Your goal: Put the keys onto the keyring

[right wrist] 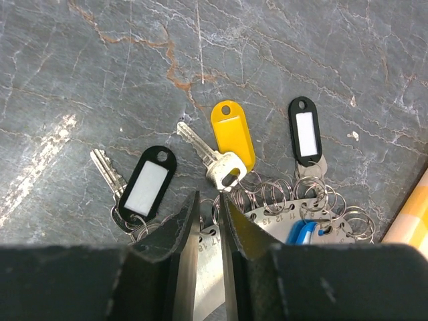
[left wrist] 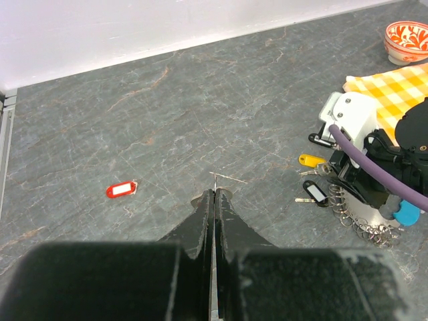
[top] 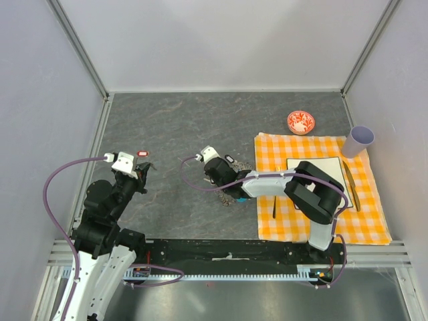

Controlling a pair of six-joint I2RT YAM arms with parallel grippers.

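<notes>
Grey, veined counter [right wrist: 93,60] spreads under both my tools. My left tool [left wrist: 214,194] hangs above a bare patch with its fingers pressed flat together, holding a small key. A red tag [left wrist: 122,190] lies apart from it, to the left in the left wrist view. My right tool [right wrist: 208,197] is down low at the keyring [right wrist: 294,208], its fingers drawn narrow with a slim gap between them right over the rings; I cannot tell whether they pinch anything. The keyring lies flat on the counter near the orange checked cloth [top: 274,150], with a cyan piece [right wrist: 302,233] on it. The keys [right wrist: 199,146] fan out from it: one beside a yellow tag [right wrist: 233,132], one beside a black tag [right wrist: 148,186], and a second black tag [right wrist: 304,130] further right.
</notes>
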